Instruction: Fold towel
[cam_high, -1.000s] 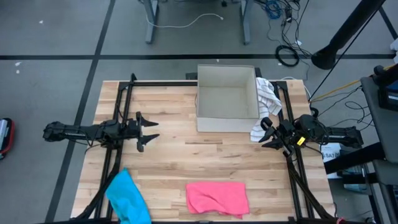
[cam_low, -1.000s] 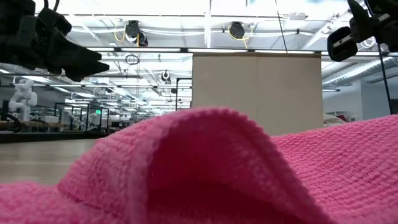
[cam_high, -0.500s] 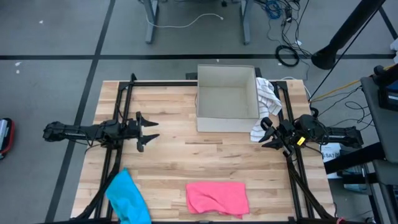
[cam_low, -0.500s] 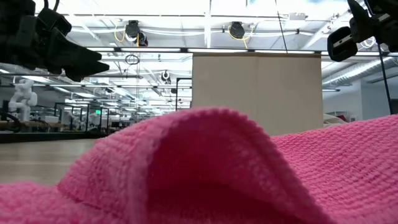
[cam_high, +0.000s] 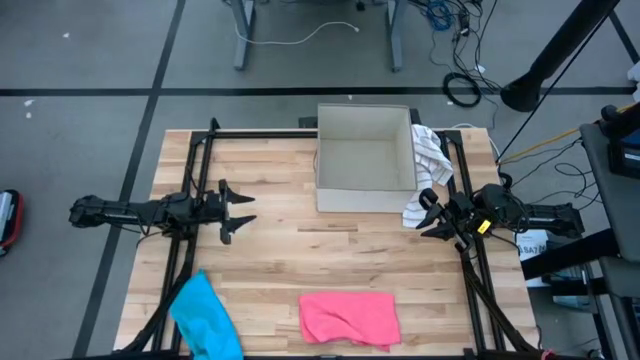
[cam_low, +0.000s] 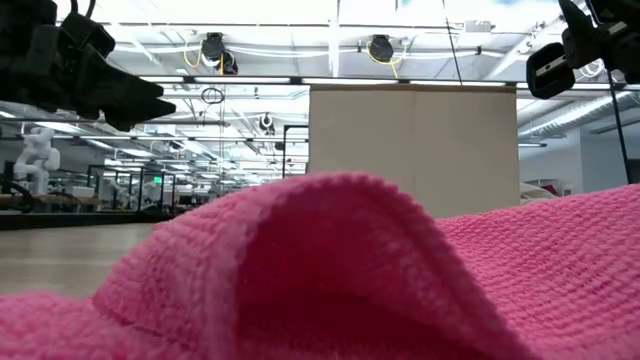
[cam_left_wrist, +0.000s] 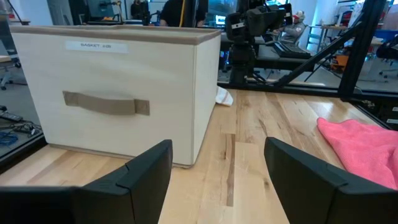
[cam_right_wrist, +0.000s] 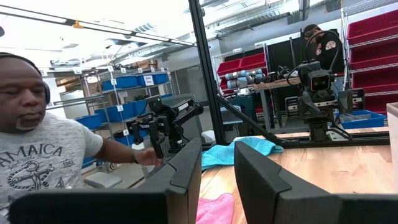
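Two arms, high view: left gripper (cam_high: 243, 212) at centre left of the frame over bare wooden table (cam_high: 270, 255), fingers spread wide, holding nothing. Right gripper (cam_high: 427, 214) at centre right, fingers a little apart and empty, close to a white striped cloth (cam_high: 424, 160) draped at the right side of the open beige fabric basket (cam_high: 365, 158) in the upper middle. Pink towel (cam_high: 349, 318) lies rumpled at lower centre, untouched, well apart from both grippers. Blue towel (cam_high: 205, 315) lies at lower left, hanging over the table edge.

Low view: pink towel (cam_low: 400, 280) fills the lower frame, a raised fold at centre. Basket (cam_low: 412, 150) stands behind it. Left gripper (cam_low: 100, 85) hangs at upper left, right gripper (cam_low: 560, 55) at upper right.

Left wrist view: basket wall with strap handle (cam_left_wrist: 106, 103) at left; pink towel (cam_left_wrist: 364, 149) at right edge.

Right wrist view: person in a grey printed shirt (cam_right_wrist: 43, 155) at left; blue towel (cam_right_wrist: 239, 151) at centre.
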